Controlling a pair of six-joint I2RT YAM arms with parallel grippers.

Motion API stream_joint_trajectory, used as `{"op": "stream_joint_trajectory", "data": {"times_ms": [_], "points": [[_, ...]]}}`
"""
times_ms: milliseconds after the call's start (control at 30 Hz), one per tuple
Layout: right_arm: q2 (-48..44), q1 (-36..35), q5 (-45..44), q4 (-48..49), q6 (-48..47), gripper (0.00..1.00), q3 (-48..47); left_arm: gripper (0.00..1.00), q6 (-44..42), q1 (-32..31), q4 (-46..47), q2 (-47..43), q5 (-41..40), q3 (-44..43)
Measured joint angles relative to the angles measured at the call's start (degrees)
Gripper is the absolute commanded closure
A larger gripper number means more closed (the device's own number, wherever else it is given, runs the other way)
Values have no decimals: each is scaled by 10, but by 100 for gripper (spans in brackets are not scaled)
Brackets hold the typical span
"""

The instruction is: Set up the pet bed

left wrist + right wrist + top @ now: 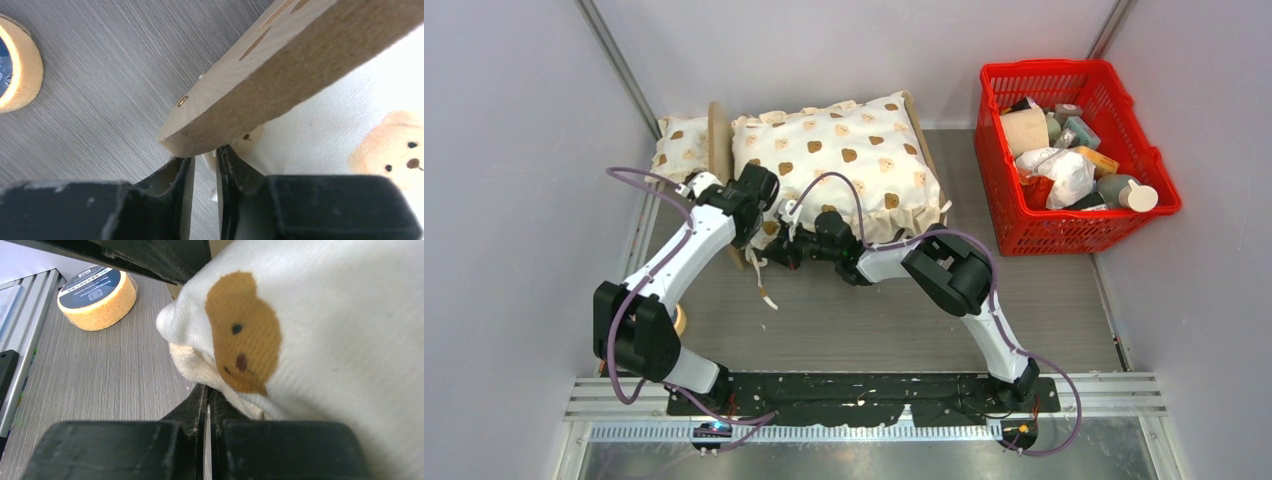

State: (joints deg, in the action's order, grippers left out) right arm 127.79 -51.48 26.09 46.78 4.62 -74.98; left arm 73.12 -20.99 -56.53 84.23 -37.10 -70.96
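Observation:
The pet bed stands at the back of the table, with its wooden headboard (pixel 719 135) at the left; the striped base is hidden under the bear-print cushion (pixel 839 155) lying on it. A small bear-print pillow (pixel 679 140) lies left of the headboard. My left gripper (pixel 764 225) is at the bed's near-left corner. In the left wrist view its jaws (pixel 205 157) stand a narrow gap apart, right under the wood board's corner (pixel 210 125). My right gripper (pixel 784 250) is shut, its tips (pixel 207 392) against the cushion's ruffle (pixel 200 365); I cannot tell whether it pinches fabric.
A red basket (pixel 1049 68) full of bottles and packets stands at the back right. A roll of tape (pixel 680 320) lies near the left arm, also in the right wrist view (pixel 97 295). Cushion tie strings (pixel 764 285) trail onto the table.

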Motion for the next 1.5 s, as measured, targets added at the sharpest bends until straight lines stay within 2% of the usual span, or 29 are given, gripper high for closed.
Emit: {"op": "stream_joint_trajectory", "data": {"times_ms": [200, 500, 567, 633, 667, 767, 933, 1033, 1200, 1500], "points": [[0, 1, 0, 5, 2, 95, 1, 69, -9, 0, -11, 5, -7, -10], [0, 4, 9, 21, 3, 95, 10, 72, -38, 0, 17, -5, -7, 10], [0, 4, 11, 24, 3, 95, 11, 79, -43, 0, 20, -5, -4, 13], [0, 5, 11, 26, 3, 95, 13, 95, -44, 1, 29, -5, -2, 21], [0, 5, 11, 27, 3, 95, 14, 100, -45, 2, 36, -5, -2, 28], [0, 5, 11, 29, 4, 94, 14, 100, -46, 3, 53, -11, -1, 36], [0, 6, 9, 37, 10, 89, 20, 100, -44, 2, 53, -14, -4, 38], [-2, 6, -1, 50, 17, 76, 34, 100, -32, -7, 44, -14, -18, 37], [-18, 6, -23, 54, 30, 66, 74, 100, -26, -21, 18, -14, -49, 34], [-73, 4, -78, 54, 84, 57, 138, 100, -24, -24, 10, -64, -59, 33]]}}
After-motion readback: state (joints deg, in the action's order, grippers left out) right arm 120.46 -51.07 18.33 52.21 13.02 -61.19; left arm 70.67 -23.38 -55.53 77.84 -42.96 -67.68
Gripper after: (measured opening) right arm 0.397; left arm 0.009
